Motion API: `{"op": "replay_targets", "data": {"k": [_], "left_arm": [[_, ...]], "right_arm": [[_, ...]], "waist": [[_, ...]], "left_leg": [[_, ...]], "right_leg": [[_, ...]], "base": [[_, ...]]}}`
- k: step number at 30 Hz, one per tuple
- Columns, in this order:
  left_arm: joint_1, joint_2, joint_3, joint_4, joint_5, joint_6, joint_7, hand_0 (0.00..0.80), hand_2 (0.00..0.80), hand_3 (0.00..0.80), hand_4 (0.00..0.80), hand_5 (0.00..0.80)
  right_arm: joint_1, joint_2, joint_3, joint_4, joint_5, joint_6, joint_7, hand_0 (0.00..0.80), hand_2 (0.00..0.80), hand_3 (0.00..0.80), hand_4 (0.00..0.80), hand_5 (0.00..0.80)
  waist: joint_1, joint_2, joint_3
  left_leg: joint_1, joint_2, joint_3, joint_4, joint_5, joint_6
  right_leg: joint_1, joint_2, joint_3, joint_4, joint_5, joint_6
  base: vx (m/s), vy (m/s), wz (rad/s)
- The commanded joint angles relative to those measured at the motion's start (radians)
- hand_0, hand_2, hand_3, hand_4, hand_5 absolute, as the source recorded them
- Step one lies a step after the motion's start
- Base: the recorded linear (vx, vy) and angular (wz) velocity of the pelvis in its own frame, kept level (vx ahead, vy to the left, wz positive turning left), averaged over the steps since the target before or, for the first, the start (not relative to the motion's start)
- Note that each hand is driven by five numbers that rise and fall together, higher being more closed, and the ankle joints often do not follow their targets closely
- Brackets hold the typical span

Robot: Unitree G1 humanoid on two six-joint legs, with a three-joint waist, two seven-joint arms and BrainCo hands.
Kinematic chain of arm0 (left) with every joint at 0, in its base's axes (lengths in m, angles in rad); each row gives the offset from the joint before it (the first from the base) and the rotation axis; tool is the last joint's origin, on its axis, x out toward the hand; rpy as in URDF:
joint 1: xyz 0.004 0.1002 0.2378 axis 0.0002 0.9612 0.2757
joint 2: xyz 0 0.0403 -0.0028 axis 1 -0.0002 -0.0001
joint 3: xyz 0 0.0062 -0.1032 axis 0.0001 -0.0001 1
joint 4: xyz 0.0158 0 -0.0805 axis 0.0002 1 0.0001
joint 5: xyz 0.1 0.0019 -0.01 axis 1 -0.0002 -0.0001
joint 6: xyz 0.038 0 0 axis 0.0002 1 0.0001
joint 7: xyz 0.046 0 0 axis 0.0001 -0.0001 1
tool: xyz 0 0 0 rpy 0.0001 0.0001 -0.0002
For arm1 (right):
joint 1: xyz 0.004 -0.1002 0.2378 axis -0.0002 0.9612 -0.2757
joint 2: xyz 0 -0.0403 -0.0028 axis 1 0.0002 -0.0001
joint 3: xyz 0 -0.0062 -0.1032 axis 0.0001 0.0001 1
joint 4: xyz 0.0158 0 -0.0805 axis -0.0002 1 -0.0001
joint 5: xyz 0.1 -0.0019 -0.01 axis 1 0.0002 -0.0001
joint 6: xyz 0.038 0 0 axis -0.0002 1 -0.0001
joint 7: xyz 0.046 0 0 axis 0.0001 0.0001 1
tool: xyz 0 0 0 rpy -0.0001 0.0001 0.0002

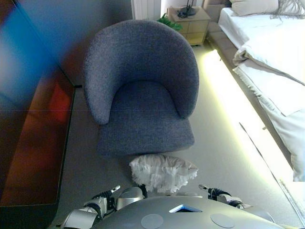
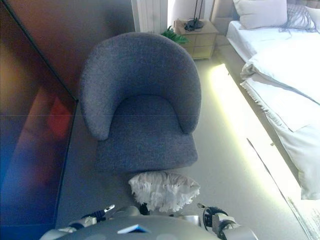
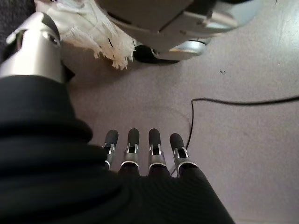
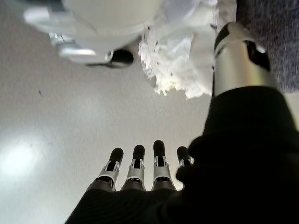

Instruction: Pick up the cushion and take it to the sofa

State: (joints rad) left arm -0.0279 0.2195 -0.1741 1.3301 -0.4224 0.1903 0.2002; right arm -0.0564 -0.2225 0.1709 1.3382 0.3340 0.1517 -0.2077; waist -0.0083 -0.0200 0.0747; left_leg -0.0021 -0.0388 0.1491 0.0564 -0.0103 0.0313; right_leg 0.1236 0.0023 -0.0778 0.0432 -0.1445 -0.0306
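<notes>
A white fringed cushion [image 1: 162,172] lies on the floor just in front of the grey armchair [image 1: 143,95], which stands in for the sofa, close to my feet. It also shows in the left wrist view [image 3: 100,28] and the right wrist view [image 4: 180,60]. My left hand [image 3: 140,156] hangs at my side with straight fingers above the bare floor, apart from the cushion and holding nothing. My right hand [image 4: 145,168] hangs the same way on the other side, fingers straight and empty. The armchair seat is bare.
A dark glossy cabinet [image 1: 28,124] runs along the left. A bed with white bedding [image 1: 271,62] stands at the right, with a lit strip of floor beside it. A wooden nightstand [image 1: 191,23] and a green plant [image 1: 169,21] are behind the armchair. A black cable [image 3: 233,101] lies on the floor.
</notes>
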Motion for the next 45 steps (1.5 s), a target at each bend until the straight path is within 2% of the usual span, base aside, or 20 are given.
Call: {"op": "replay_targets", "data": {"k": [1,5,11,18,22,29,32,37,39,42,45], "left_arm": [[-0.091,0.001,-0.021,0.021,0.079,-0.039,0.017,0.0,0.0,0.0,0.0,0.0],[-0.119,0.007,-0.06,-0.005,0.064,-0.062,0.037,0.0,0.0,0.0,0.0,0.0],[-0.172,-0.002,-0.103,-0.023,0.048,-0.096,0.048,0.0,0.0,0.0,0.0,0.0],[-0.244,-0.005,-0.174,-0.047,0.097,-0.144,0.078,0.0,0.0,0.0,0.0,0.0],[-0.319,0.0,-0.216,-0.071,0.102,-0.169,0.138,0.0,0.0,0.0,0.0,0.0],[-0.44,0.004,-0.242,-0.111,0.077,-0.238,0.2,0.0,0.0,0.0,0.0,0.0],[-0.478,0.003,-0.257,-0.132,0.076,-0.251,0.209,0.0,0.0,0.0,0.0,0.0],[-0.527,-0.008,-0.273,-0.145,0.043,-0.294,0.144,0.0,0.0,0.0,0.0,0.0],[-0.556,-0.039,-0.274,-0.125,0.045,-0.332,0.118,0.0,0.0,0.0,0.0,0.0],[-0.601,-0.085,-0.31,-0.121,0.035,-0.392,0.11,0.0,0.0,0.0,0.0,0.0],[-0.637,-0.103,-0.328,-0.135,0.059,-0.444,0.121,0.0,0.0,0.0,0.0,0.0]], "right_arm": [[-0.089,-0.049,0.033,-0.006,-0.014,-0.026,-0.059,0.0,0.0,0.0,0.0,0.0],[-0.118,-0.063,0.063,-0.024,-0.086,-0.063,-0.101,0.0,0.0,0.0,0.0,0.0],[-0.161,-0.075,0.121,-0.047,-0.137,-0.078,-0.146,0.0,0.0,0.0,0.0,0.0],[-0.241,-0.081,0.177,-0.094,-0.193,-0.131,-0.254,0.0,0.0,0.0,0.0,0.0],[-0.316,-0.083,0.205,-0.121,-0.2,-0.133,-0.34,0.0,0.0,0.0,0.0,0.0],[-0.445,-0.091,0.237,-0.162,-0.222,-0.111,-0.461,0.0,0.0,0.0,0.0,0.0],[-0.489,-0.093,0.254,-0.178,-0.235,-0.098,-0.503,0.0,0.0,0.0,0.0,0.0],[-0.549,-0.1,0.28,-0.199,-0.27,-0.097,-0.507,0.0,0.0,0.0,0.0,0.0],[-0.59,-0.057,0.332,-0.201,-0.288,-0.078,-0.568,0.0,0.0,0.0,0.0,0.0],[-0.616,-0.018,0.35,-0.182,-0.349,-0.11,-0.625,0.0,0.0,0.0,0.0,0.0],[-0.646,0.0,0.372,-0.19,-0.372,-0.102,-0.653,0.0,0.0,0.0,0.0,0.0]], "waist": [[0.014,0.009,0.078],[0.009,0.023,0.12],[0.01,0.031,0.181],[-0.003,0.032,0.272],[-0.01,0.034,0.324],[-0.02,0.029,0.401],[-0.02,0.029,0.422],[-0.026,0.029,0.444],[-0.028,0.039,0.442],[-0.041,0.058,0.445],[-0.05,0.069,0.445]], "left_leg": [[-0.032,0.005,-0.143,-0.003,0.014,-0.005],[-0.06,0.003,-0.157,-0.034,0.039,-0.005],[-0.138,-0.006,-0.185,-0.027,0.065,-0.01],[-0.263,-0.004,-0.161,0.041,0.075,-0.011],[-0.353,-0.007,-0.149,0.096,0.077,-0.01],[-0.497,-0.013,-0.122,0.171,0.078,-0.001],[-0.558,-0.015,-0.117,0.197,0.08,0.002],[-0.671,-0.012,-0.117,0.256,0.078,0.001],[-0.732,-0.018,-0.127,0.289,0.076,-0.001],[-0.825,-0.02,-0.125,0.334,0.069,-0.003],[-0.899,-0.021,-0.127,0.368,0.06,-0.004]], "right_leg": [[-0.131,-0.01,0.005,-0.019,0.158,0.032],[-0.166,-0.005,0.005,-0.036,0.173,0.034],[-0.235,0.002,-0.009,-0.018,0.173,0.026],[-0.36,-0.01,-0.02,0.053,0.178,0.021],[-0.455,-0.016,-0.012,0.106,0.184,0.024],[-0.611,-0.017,0.01,0.176,0.201,0.037],[-0.675,-0.018,0.011,0.21,0.202,0.042],[-0.797,-0.013,0.018,0.259,0.207,0.041],[-0.858,-0.008,0.018,0.29,0.2,0.036],[-0.951,-0.008,0.027,0.327,0.199,0.035],[-1.023,-0.009,0.035,0.354,0.197,0.03]], "base": [[-0.08,-0.074,0.05],[-0.037,-0.052,0.05],[-0.062,-0.056,-0.02],[-0.05,-0.018,0.05],[-0.057,0.004,-0.07],[-0.072,0.001,-0.06],[-0.058,-0.004,-0.06],[-0.007,-0.003,0.0],[-0.008,0.018,0.01],[-0.003,0.048,0.02],[0.046,0.035,0.04]]}}
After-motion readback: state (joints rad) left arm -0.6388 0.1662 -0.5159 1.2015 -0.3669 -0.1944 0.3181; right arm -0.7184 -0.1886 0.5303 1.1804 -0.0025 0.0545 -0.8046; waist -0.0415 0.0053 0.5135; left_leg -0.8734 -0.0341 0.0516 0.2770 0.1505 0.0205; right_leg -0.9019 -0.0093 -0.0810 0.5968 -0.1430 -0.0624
